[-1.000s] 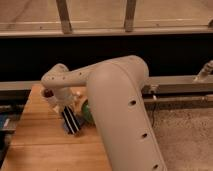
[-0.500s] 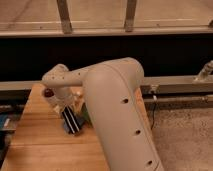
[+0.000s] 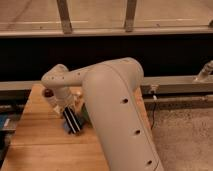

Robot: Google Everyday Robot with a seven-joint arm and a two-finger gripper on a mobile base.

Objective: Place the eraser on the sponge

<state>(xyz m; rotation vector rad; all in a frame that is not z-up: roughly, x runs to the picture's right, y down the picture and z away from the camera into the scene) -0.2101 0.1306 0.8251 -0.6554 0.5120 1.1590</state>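
Note:
My gripper (image 3: 67,111) hangs at the end of the cream arm over the left part of the wooden table (image 3: 40,150). It is opening at the eraser (image 3: 73,122), a black block with white stripes that slants down to the right from the fingers. A small light-blue bit of the sponge (image 3: 67,131) shows just under the eraser's lower left side. I cannot tell whether the eraser touches the sponge. The arm hides most of the sponge.
A sliver of the green bowl (image 3: 84,115) shows right of the eraser, mostly behind the arm. The small red thing (image 3: 48,93) near the table's far left edge is part of my arm. A blue object (image 3: 3,123) lies off the table's left side. A dark wall with a metal rail runs behind.
The arm has barely moved, still covering about as much of the view. The eraser has shifted slightly right and down with the gripper.

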